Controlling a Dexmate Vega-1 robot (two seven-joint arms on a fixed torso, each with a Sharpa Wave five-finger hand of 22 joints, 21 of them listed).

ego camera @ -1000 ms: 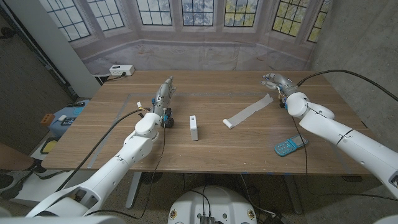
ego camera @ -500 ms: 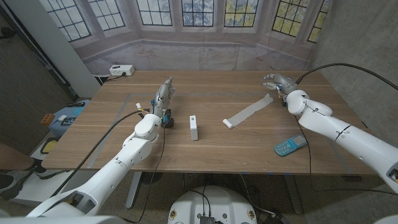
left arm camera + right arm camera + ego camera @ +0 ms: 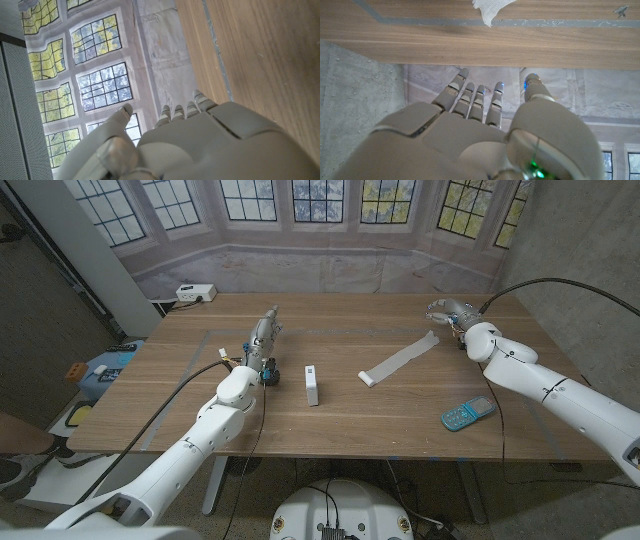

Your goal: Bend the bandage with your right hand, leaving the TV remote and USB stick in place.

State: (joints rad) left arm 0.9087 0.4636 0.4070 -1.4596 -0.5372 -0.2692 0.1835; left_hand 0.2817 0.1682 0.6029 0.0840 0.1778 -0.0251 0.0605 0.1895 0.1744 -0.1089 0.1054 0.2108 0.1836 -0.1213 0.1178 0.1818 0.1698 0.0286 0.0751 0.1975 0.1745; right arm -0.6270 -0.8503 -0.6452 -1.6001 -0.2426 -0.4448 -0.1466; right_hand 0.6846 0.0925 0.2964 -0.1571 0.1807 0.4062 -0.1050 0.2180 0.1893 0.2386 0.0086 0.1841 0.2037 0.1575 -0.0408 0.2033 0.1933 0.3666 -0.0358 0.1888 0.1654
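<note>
While the left arm reaches in from the near left corner, the left hand (image 3: pixel 265 333) is held on its edge above the wooden table (image 3: pixel 350 420), left of centre, fingers stretched toward the far side, slightly apart and grasping nothing; the left wrist view shows the same hand (image 3: pixel 200 140) with straight fingers above bare wood. Just right of that arm's wrist lies a small white oblong, probably the USB stick (image 3: pixel 313 384), pointing near to far. Further right, about mid-table, the bandage (image 3: pixel 399 360) lies as a flat pale strip running diagonally from a small rolled end at its near left to its far right end. The right hand (image 3: pixel 447 312) hovers close to that far right end, near the table's far right edge, fingers loosely spread and empty; it does not touch the strip. From the right wrist view the right hand's (image 3: pixel 485 130) fingers extend apart, with a frayed white corner of the bandage (image 3: pixel 490 7) on the wood beyond them. Near the right edge, well apart from the bandage, lies the TV remote (image 3: pixel 467 414), a blue-grey keypad angled diagonally.
</note>
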